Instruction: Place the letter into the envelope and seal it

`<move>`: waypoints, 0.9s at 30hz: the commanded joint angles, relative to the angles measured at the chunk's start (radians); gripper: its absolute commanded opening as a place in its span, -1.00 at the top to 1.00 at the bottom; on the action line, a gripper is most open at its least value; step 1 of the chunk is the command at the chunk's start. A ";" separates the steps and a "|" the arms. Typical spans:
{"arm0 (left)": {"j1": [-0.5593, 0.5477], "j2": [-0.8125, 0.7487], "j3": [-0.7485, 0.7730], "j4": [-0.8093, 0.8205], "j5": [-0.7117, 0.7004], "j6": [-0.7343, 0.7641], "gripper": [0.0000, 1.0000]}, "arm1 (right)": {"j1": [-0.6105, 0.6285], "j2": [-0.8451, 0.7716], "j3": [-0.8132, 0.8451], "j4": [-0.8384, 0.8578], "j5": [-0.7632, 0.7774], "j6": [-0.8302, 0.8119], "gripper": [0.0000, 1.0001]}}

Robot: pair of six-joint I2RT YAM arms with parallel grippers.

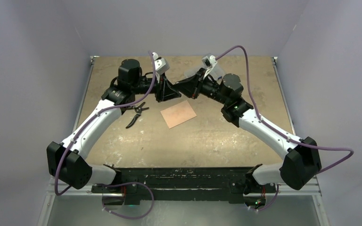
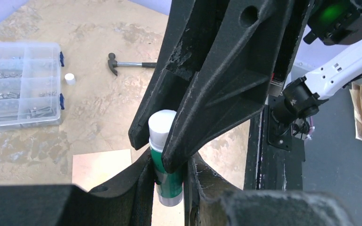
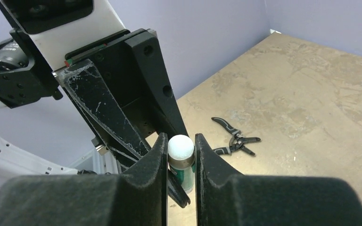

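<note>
Over table (image 1: 207, 146), left tool (image 2: 167, 190), right tool (image 3: 180, 155) pinching glue stick (image 2: 162, 129)

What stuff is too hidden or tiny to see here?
- Salmon-tan paper sheet: top view, too small to show any flap; left wrist view, left black fingers cover part of it.
- Green glue stick with white cap: top view, hidden among the fingers; wrist views, fingers hide its label.
- Clear plastic organiser box: left wrist view, contents too small.
</note>
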 commanded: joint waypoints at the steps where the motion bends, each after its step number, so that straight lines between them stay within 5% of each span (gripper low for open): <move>1: 0.000 -0.036 -0.005 0.128 -0.004 -0.085 0.86 | 0.000 -0.019 -0.003 0.098 0.051 0.101 0.79; 7: 0.003 -0.054 -0.056 0.148 -0.024 -0.132 0.22 | -0.002 -0.080 -0.077 0.158 0.133 0.231 0.93; 13: 0.004 -0.042 -0.105 0.224 0.025 -0.193 0.12 | -0.002 -0.089 -0.058 0.129 0.128 0.260 0.92; 24: 0.004 -0.047 -0.137 0.350 0.033 -0.268 0.18 | -0.002 -0.054 -0.051 0.127 0.097 0.284 0.90; 27: 0.004 -0.048 -0.145 0.346 0.032 -0.261 0.64 | -0.002 -0.052 -0.053 0.130 0.097 0.288 0.89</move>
